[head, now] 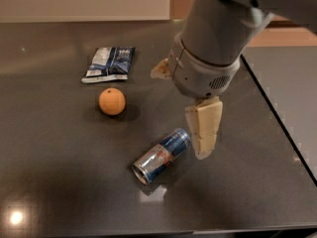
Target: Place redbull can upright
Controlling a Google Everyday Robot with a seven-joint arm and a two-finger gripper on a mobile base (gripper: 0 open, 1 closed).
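Note:
The redbull can (161, 155) lies on its side on the dark table, blue and silver with a red mark, its silver end facing front left. My gripper (179, 115) hangs over the table just right of the can. One cream finger (204, 128) points down next to the can's far end, close to it but apart. The other finger (160, 70) peeks out behind the wrist, far from the first, so the gripper is open and empty.
An orange (112, 101) sits left of the can. A blue-and-white snack bag (109, 63) lies behind the orange. The table's right edge (277, 115) runs diagonally to the right of the gripper; the front edge is close below the can.

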